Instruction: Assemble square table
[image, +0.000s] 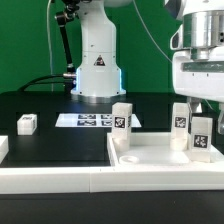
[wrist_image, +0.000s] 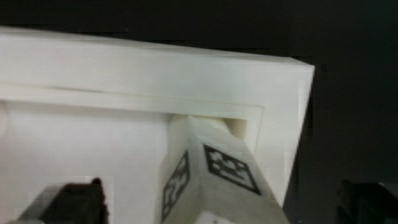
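The white square tabletop (image: 150, 158) lies in the foreground with its raised rim up. Three white tagged legs stand on it: one on the exterior view's left (image: 122, 118), two on the right (image: 181, 115) (image: 202, 135). A fourth leg (image: 27, 123) lies loose on the black table. My gripper (image: 198, 103) hangs over the right-hand legs. In the wrist view a tagged leg (wrist_image: 214, 165) stands in a corner of the tabletop (wrist_image: 160, 75). My gripper (wrist_image: 222, 203) is open, with a dark finger (wrist_image: 71, 203) on either side of that leg and clear of it.
The marker board (image: 85, 120) lies flat in front of the robot's base (image: 97, 72). A long white rail (image: 50, 178) runs along the near edge, and another white piece (image: 3, 148) shows at the exterior view's left edge.
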